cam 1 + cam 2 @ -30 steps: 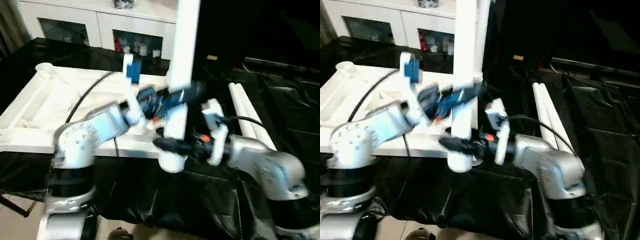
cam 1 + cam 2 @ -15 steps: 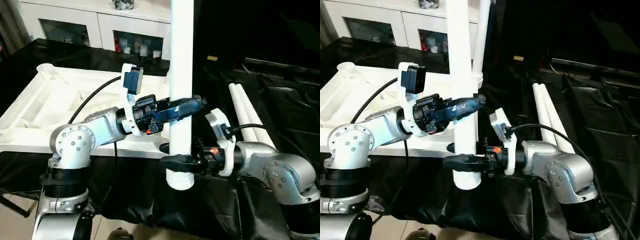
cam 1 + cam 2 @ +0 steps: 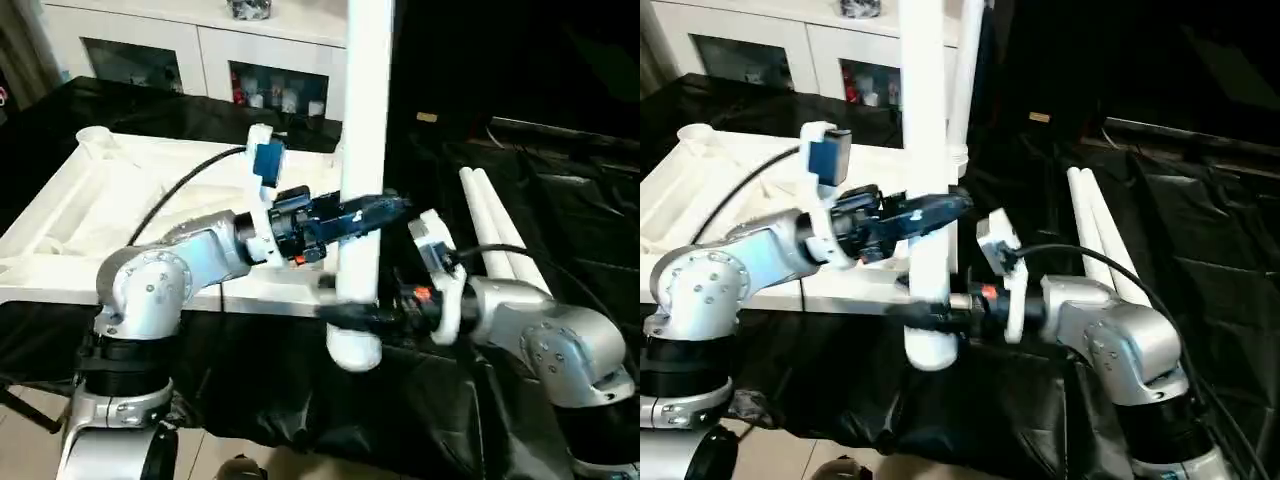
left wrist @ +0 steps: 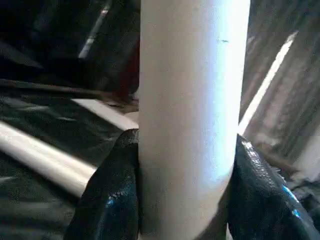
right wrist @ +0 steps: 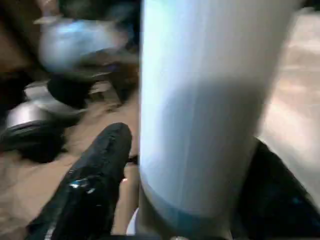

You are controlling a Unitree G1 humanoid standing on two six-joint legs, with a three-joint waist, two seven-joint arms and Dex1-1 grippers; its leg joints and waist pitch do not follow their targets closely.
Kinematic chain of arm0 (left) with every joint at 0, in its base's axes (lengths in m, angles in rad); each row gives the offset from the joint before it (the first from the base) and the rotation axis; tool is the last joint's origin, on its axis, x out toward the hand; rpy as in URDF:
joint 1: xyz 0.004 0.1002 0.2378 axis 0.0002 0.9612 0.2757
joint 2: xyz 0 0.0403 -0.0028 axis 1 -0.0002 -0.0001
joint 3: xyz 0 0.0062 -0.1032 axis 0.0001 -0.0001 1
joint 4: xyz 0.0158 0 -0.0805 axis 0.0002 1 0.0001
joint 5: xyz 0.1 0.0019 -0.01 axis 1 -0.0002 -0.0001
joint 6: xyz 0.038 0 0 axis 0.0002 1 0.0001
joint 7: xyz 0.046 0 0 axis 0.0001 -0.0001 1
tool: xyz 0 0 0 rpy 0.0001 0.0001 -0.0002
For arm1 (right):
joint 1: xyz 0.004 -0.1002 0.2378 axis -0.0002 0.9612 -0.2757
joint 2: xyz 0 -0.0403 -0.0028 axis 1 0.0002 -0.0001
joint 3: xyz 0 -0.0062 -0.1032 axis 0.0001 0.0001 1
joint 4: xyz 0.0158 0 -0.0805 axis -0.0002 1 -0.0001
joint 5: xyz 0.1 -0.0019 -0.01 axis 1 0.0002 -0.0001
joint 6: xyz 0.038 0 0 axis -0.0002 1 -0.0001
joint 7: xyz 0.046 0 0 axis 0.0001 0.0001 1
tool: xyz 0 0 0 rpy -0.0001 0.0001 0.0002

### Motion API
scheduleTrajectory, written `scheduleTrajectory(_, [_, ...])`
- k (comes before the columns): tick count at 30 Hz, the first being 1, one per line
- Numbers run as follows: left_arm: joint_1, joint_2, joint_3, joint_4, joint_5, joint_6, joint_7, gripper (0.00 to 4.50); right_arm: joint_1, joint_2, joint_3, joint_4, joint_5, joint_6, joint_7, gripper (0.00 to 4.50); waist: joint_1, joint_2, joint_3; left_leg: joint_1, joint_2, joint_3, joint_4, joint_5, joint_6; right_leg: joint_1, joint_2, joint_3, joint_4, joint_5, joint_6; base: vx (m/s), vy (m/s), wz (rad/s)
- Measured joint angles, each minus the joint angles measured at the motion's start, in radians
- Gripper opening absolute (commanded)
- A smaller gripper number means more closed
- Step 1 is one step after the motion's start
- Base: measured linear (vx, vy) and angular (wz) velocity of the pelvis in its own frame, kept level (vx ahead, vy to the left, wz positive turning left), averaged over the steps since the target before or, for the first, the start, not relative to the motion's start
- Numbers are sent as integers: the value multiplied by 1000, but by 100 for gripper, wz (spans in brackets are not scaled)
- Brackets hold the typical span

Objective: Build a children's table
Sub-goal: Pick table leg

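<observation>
Left end effector (image 3: 372, 209) around upright leg (image 3: 363, 150)

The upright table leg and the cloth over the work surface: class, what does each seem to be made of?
Table leg: probably plastic, white and smooth, with an even soft sheen and no grain. Cloth: thin black sheeting, perhaps plastic film, since it creases sharply and glints along its folds.

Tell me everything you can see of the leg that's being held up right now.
The leg is a smooth white plastic-looking tube, standing nearly upright and running out of the picture's top. Its rounded lower end hangs in front of the tabletop's near edge, above the black drape. The left hand is clamped on its middle, one finger on either side. The right hand brackets it lower down, with a gap at one finger.
</observation>
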Motion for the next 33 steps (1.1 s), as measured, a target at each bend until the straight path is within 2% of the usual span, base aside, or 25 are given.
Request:
scheduleTrajectory(4, [0, -17, -28, -4, 85, -67, 78, 188, -30, 29, -29, 19, -33, -12, -103, 308, 2, 0, 0, 0, 0, 1, 0, 0, 0, 0, 0, 0, 0, 0, 0, 0, 0, 0])
scheduleTrajectory(12, [-10, -51, -31, -28, 181, -103, 236, 188, -45, 32, -26, 18, -112, -29, -202, 308, -4, 0, 0, 0, 1, 2, 0, 0, 0, 0, 0, 0, 0, 0, 0, 0, 0, 0])
scheduleTrajectory(25, [-11, -65, -31, -28, 199, -116, 274, 188, -62, 53, 3, 43, -150, -30, -253, 308, -16, 0, 0, 0, 1, 3, 0, 0, 0, 0, 0, 0, 0, 0, 0, 0, 0, 0])
scheduleTrajectory(33, [-11, -59, -36, -30, 201, -116, 274, 188, -65, 61, 26, 59, -172, -30, -259, 308, -17, 0, 0, 0, 2, 3, 0, 0, 0, 0, 0, 0, 0, 0, 0, 0, 0, 0])
